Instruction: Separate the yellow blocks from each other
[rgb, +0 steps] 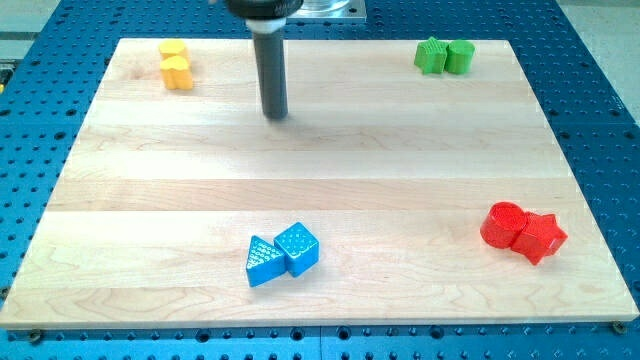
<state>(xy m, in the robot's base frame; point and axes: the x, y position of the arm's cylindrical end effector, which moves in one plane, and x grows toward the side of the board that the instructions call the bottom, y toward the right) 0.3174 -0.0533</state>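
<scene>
I see the pale wooden board (330, 150) carrying four touching pairs: two yellow blocks (175, 64) at the view's top left and two green blocks (444, 56) top right. A blue triangle (262, 262) and blue cube (298, 248) sit near the bottom, a red cylinder (502, 224) and red star (542, 237) lower right.

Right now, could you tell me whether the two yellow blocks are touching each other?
Touching. The camera view shows the upper yellow block pressed against the lower yellow block with no board visible between them. My tip stands apart, to their right.
</scene>
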